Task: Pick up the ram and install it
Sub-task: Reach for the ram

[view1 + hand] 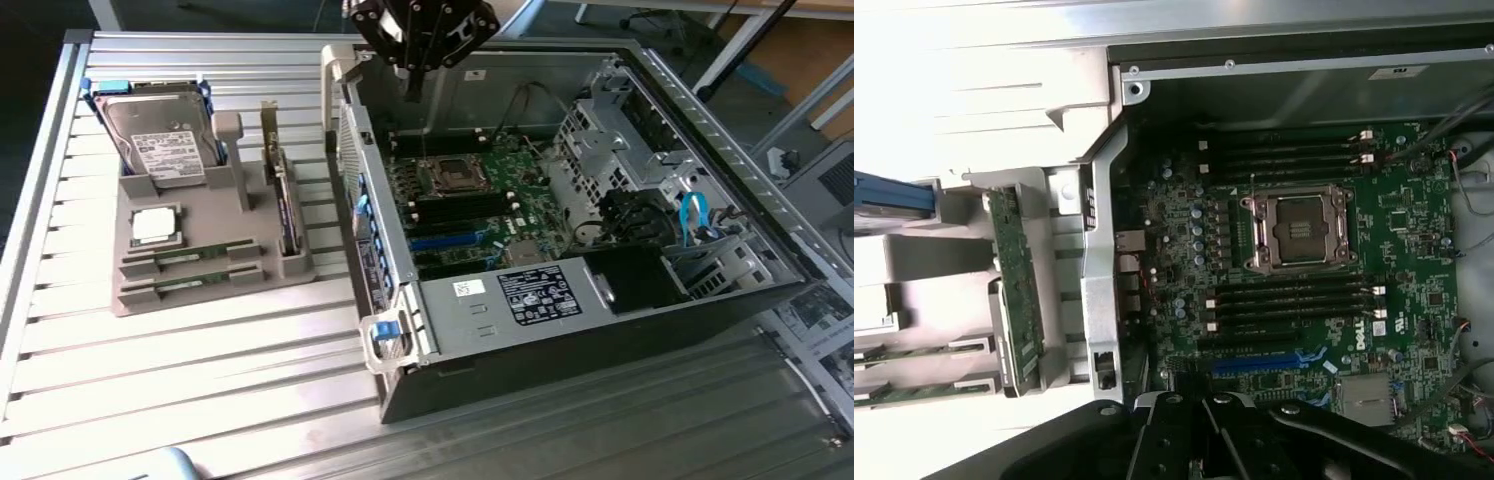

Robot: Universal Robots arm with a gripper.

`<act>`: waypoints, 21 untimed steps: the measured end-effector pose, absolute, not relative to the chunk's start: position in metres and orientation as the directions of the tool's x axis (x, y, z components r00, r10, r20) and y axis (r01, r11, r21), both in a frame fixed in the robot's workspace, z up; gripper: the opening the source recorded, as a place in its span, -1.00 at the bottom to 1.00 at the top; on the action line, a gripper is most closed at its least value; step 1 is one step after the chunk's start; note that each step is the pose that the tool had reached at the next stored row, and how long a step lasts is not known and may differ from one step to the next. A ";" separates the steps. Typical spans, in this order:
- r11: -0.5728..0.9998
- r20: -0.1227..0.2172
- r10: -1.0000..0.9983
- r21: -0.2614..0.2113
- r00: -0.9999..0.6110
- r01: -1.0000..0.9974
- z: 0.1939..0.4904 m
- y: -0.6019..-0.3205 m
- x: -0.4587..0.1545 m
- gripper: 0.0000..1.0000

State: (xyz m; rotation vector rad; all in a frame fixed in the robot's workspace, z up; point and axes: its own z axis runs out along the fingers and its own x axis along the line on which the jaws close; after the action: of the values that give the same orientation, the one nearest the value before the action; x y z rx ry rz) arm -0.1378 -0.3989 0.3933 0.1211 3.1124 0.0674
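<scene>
we find the parts stand (214, 225) at the exterior view's left of the computer case (534, 385), hard drive (160, 145) at its far end.

Dell logo (1361, 330) on motherboard (1184, 220); nothing else legible.

The gripper (415, 88) hangs over the far end of the open computer case (574, 375), near the case's corner on the exterior view's left. Its black body points straight down, and its slim fingers are drawn together into one narrow tip. It hovers above the case, touching nothing.
</scene>
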 end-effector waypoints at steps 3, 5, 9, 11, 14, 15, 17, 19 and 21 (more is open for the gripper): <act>0.996 -0.025 0.078 0.044 -0.997 0.077 0.393 -0.399 -0.140 -0.79; 0.996 -0.024 0.078 0.044 -0.997 0.077 0.393 -0.399 -0.142 -0.79; 0.996 -0.024 0.078 0.044 -0.997 0.077 0.393 -0.399 -0.145 -0.79; 0.996 -0.025 0.078 0.044 -0.997 0.077 0.393 -0.399 -0.147 -0.79; 0.996 -0.024 0.078 0.044 -0.997 0.077 0.393 -0.399 -0.150 -0.79; 0.996 -0.024 0.078 0.044 -0.997 0.077 0.393 -0.399 -0.151 -0.79; 0.996 -0.025 0.078 0.044 -0.997 0.077 0.393 -0.399 -0.153 -0.79; 0.996 -0.024 0.078 0.044 -0.997 0.077 0.393 -0.399 -0.155 -0.79; 0.996 -0.024 0.078 0.044 -0.997 0.077 0.393 -0.399 -0.156 -0.79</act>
State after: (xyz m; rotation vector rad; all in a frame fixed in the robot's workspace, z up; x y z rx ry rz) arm -0.1563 -0.3989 0.3933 0.1211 3.1123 0.0675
